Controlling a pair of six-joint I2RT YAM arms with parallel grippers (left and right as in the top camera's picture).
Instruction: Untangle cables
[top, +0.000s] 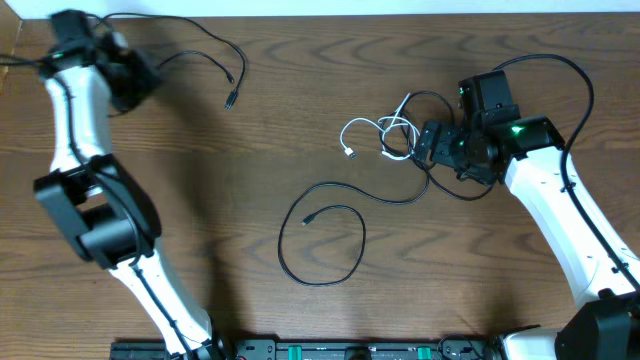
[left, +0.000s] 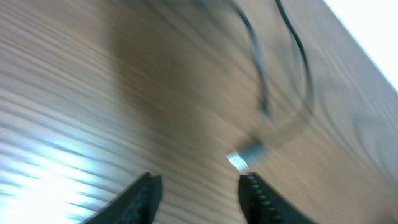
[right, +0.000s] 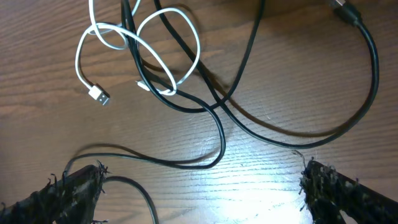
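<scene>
Right hand (right: 202, 175) beside crosswise white cable (right: 98, 95)

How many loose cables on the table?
3. Short black cable upper left in the overhead view, alone; white cable at centre, tangled with the long black cable, whose loop lies toward the near edge. None looks hidden.

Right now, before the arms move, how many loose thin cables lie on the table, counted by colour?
Black: 2, the short black cable at the upper left and the long black cable in the middle.
White: 1, the white cable, tangled with the long black cable.
Total: 3.
</scene>
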